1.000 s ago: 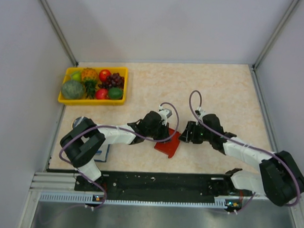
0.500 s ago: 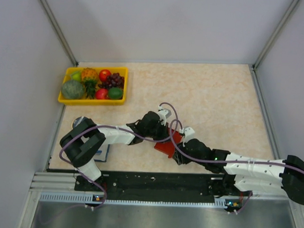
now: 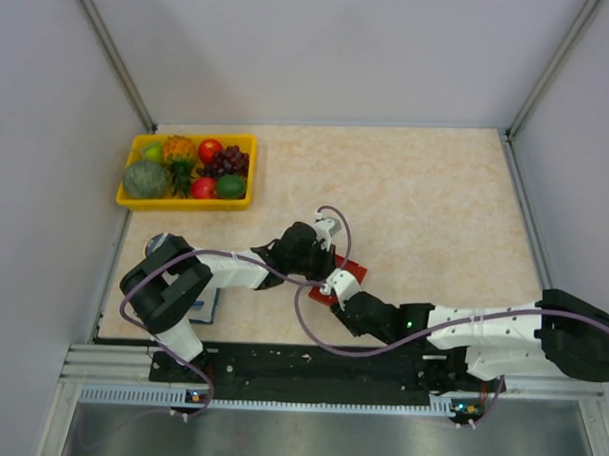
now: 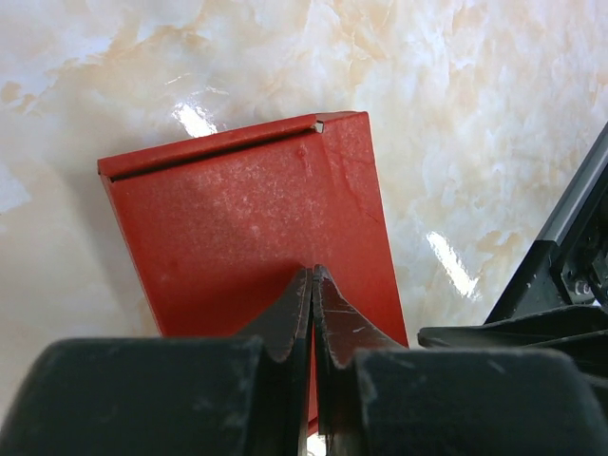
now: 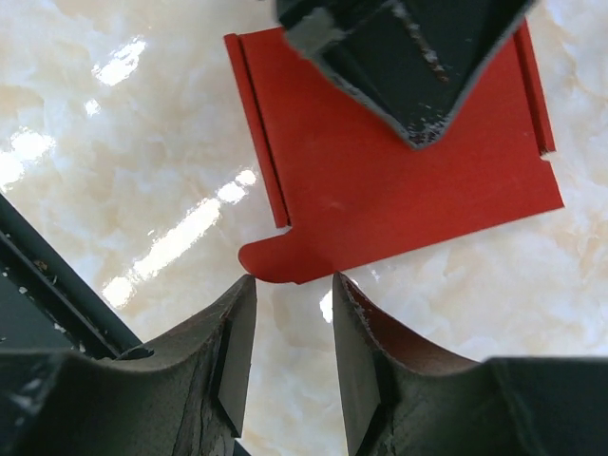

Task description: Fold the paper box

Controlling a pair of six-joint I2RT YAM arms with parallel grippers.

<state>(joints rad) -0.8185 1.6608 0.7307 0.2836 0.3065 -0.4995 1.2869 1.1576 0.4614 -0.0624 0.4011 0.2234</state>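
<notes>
The paper box [image 3: 352, 271] is a flat red cardboard piece lying on the table near the front middle. In the left wrist view the box [image 4: 247, 218] has a folded strip along its far edge. My left gripper [image 4: 313, 273] is shut, its tips resting on the red card; it also shows in the top view [image 3: 322, 255]. My right gripper [image 5: 292, 283] is open, low over the table at the box's near edge. A rounded tab [image 5: 271, 260] of the box [image 5: 380, 180] lies just ahead of the gap. The left fingertips [image 5: 418, 114] press on the card.
A yellow fruit tray [image 3: 185, 200] stands at the back left. A blue notebook [image 3: 208, 306] lies partly under the left arm. The black rail [image 3: 310, 363] runs along the near edge, close to the right gripper [image 3: 334, 289]. Grey walls close in both sides.
My right arm has swung from the box's right side round to its near edge, low along the front of the table. My left gripper has stayed on the box.
</notes>
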